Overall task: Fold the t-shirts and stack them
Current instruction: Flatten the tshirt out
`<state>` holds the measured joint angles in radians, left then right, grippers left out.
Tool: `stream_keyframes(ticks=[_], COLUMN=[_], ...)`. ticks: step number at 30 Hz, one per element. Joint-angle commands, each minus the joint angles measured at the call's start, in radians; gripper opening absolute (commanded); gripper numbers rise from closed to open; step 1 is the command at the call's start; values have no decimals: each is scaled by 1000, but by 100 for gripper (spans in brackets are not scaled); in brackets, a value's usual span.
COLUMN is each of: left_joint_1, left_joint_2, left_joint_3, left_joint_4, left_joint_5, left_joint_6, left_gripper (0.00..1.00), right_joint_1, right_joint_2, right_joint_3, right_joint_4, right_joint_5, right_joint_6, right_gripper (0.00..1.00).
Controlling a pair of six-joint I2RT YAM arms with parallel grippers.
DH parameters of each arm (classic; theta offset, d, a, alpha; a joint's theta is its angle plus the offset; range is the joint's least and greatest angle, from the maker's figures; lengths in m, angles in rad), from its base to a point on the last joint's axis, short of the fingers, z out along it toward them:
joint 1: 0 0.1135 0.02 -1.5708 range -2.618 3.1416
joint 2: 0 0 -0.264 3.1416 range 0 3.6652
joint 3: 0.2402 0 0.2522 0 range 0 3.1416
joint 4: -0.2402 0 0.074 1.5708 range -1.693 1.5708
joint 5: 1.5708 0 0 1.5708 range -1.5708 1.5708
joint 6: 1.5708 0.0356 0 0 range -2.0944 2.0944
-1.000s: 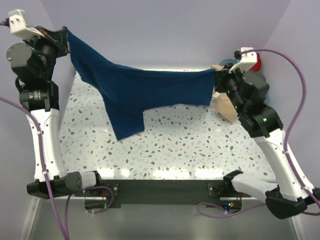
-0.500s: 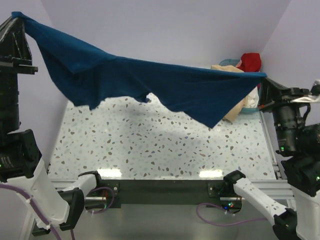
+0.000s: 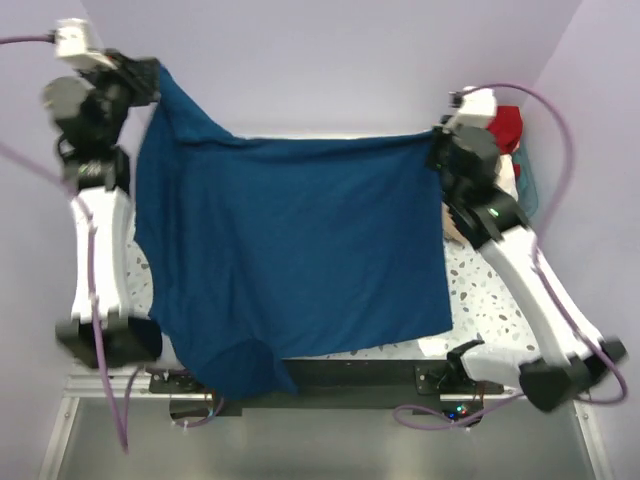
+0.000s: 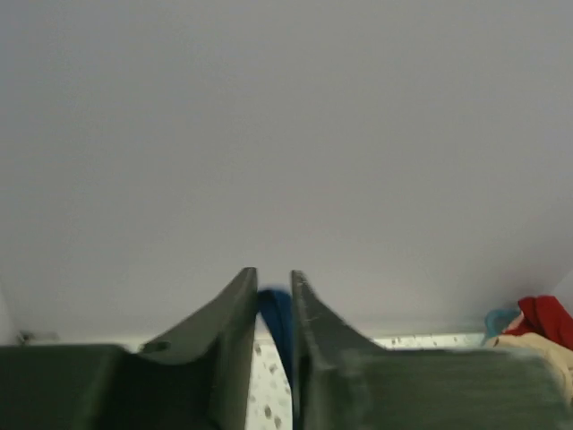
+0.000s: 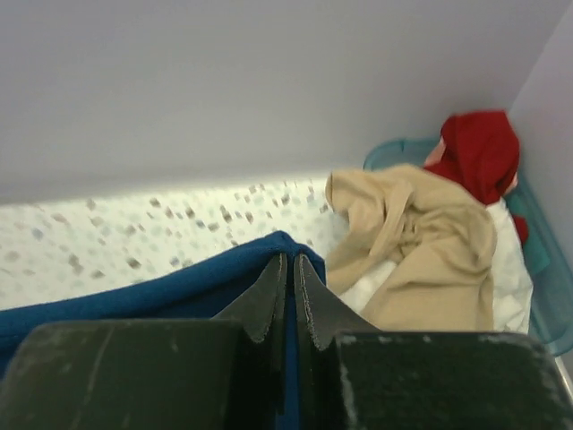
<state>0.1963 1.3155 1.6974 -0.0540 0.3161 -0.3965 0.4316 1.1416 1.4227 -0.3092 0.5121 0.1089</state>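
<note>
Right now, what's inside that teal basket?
A red shirt, a beige shirt spilling over the basket rim, and white cloth under them. The basket's floor is covered, so anything lower is hidden.

Left arm point(image 3: 98, 240) rises steeply at the left; left gripper point(image 3: 157, 73) high and far, jaws pinched on the shirt point(image 3: 300, 250); right arm point(image 3: 525, 275) slants up; right gripper point(image 3: 436, 142) far right, lower, clamped on the same shirt.

The hanging navy shirt point(image 3: 300, 250) curtains the table point(image 5: 107, 228) (basket point(image 5: 394, 150) crowds far-right corner).
</note>
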Motion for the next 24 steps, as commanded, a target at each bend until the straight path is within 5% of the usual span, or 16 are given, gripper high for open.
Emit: stream_keyframes(ticks=[1, 2, 3, 6, 9, 18, 24], left_joint_1=[-9, -15, -29, -55, -107, -228, -306], left_joint_2=[255, 299, 382, 490, 504, 265, 237], left_joint_3=[-117, -114, -99, -56, -88, -652, -853], left_joint_4=[118, 126, 128, 82, 56, 166, 209], left_joint_5=[70, 69, 64, 19, -37, -141, -137], left_joint_6=[-25, -16, -13, 21, 53, -4, -44], left_gripper=[32, 40, 54, 78, 84, 85, 85], right_joint_1=[-60, -77, -109, -139, -139, -114, -71], right_joint_2=[185, 231, 338, 508, 647, 492, 408], right_joint_3=[-45, -41, -15, 118, 179, -160, -313], right_joint_4=[111, 123, 139, 101, 61, 185, 165], right_joint_5=[19, -24, -46, -113, -171, -389, -438], right_joint_6=[23, 37, 54, 46, 31, 121, 178], right_gripper=[0, 0, 21, 76, 92, 99, 99])
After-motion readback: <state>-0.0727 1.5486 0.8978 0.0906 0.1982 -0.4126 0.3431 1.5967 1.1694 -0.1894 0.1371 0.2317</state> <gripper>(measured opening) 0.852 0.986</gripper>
